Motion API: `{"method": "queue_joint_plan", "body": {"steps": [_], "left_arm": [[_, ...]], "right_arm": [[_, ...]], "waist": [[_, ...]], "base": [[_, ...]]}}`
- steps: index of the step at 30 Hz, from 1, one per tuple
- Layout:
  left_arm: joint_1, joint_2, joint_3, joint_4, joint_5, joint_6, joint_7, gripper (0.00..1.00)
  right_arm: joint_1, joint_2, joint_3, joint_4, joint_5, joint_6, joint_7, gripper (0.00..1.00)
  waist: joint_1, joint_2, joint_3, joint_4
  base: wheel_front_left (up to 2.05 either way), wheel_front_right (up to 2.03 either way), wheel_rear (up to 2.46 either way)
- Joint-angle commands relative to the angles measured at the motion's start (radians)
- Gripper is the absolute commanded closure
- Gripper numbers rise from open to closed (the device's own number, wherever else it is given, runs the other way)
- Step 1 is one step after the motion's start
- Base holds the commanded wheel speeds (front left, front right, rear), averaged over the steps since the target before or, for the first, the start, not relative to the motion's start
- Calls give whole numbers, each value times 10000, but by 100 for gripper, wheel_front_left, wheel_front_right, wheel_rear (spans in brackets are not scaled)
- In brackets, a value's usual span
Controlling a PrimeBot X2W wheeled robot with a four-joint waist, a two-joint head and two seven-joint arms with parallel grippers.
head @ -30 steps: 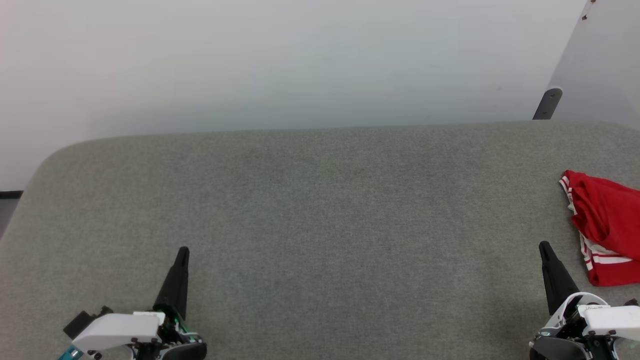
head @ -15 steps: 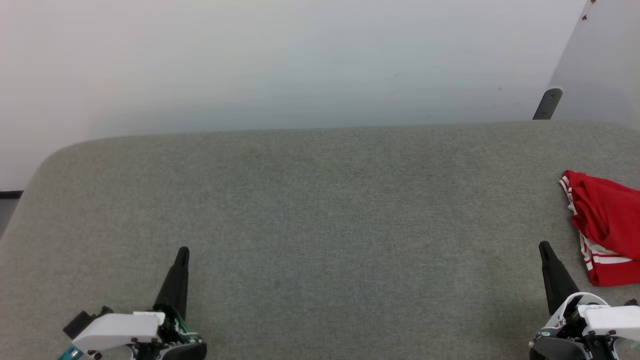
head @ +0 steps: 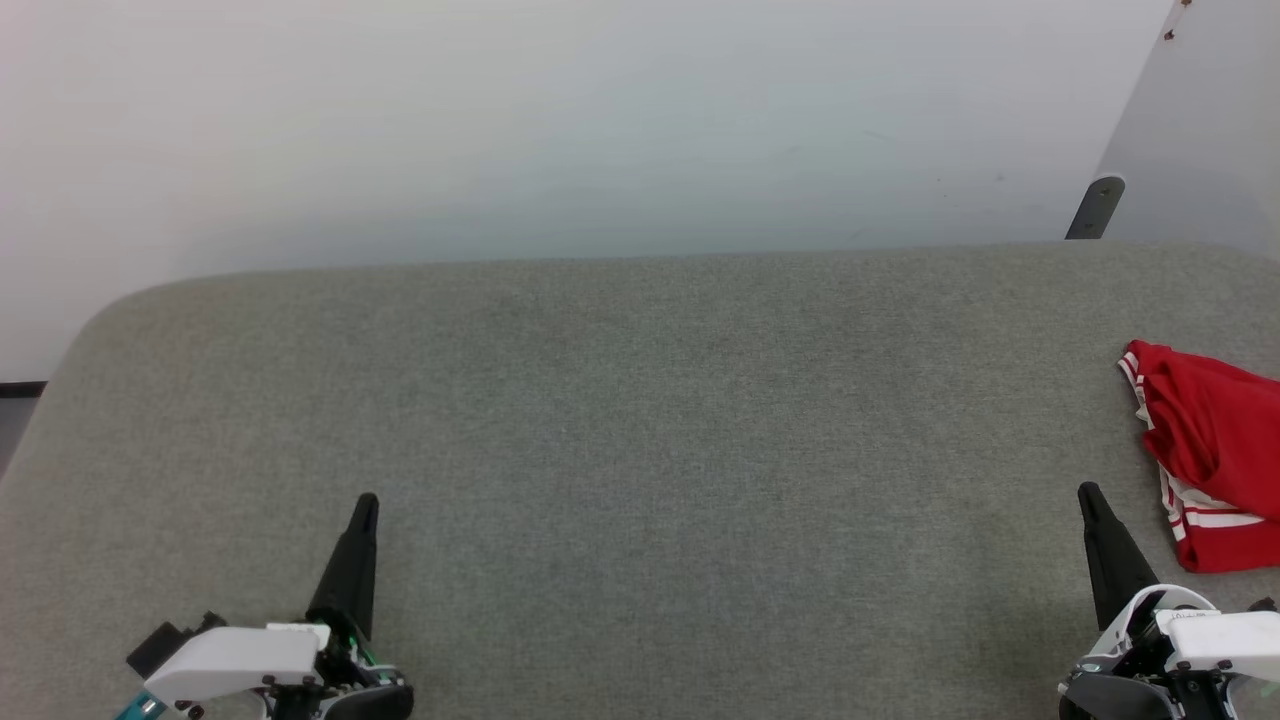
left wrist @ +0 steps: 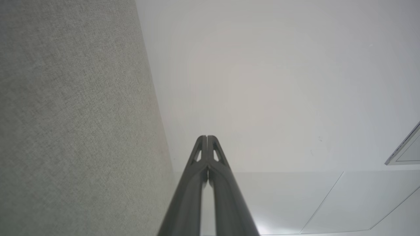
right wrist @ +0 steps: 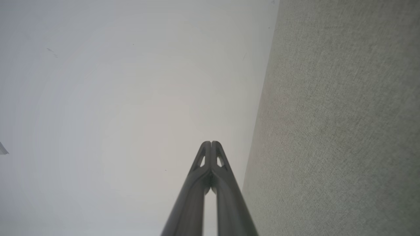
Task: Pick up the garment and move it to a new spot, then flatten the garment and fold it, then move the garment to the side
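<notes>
A crumpled red cloth [head: 1215,440] with white-and-red striped trim lies at the right edge of the grey fabric surface [head: 640,420], cut off by the head view's border. No lettering shows on it, so I cannot tell whether it is the garment. My right gripper [head: 1088,492] is shut and empty, just left of and slightly nearer than the cloth, not touching it. My left gripper [head: 366,503] is shut and empty at the lower left, far from the cloth. In the wrist views, the left gripper [left wrist: 207,137] and the right gripper [right wrist: 211,143] each have their fingers pressed together.
The grey surface has a rounded far-left corner [head: 110,310] and ends at a pale wall [head: 600,120]. A dark bracket [head: 1095,207] stands behind its far right edge. Bare fabric stretches between the two grippers.
</notes>
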Motion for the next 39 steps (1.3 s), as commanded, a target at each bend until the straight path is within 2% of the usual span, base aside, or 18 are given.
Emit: {"method": "queue_joint_plan", "body": {"steps": [1, 39], "left_arm": [[-86, 7, 18, -17, -33, -50, 29, 100], [-85, 7, 18, -18, -34, -50, 28, 100]], "right_arm": [[-24, 34, 4, -27, 41, -3, 23, 100], [-23, 34, 5, -27, 42, -2, 22, 100]], "waist": [[0, -1, 0, 0], [0, -1, 0, 0]], "base": [[0, 0, 0], [0, 0, 0]]}}
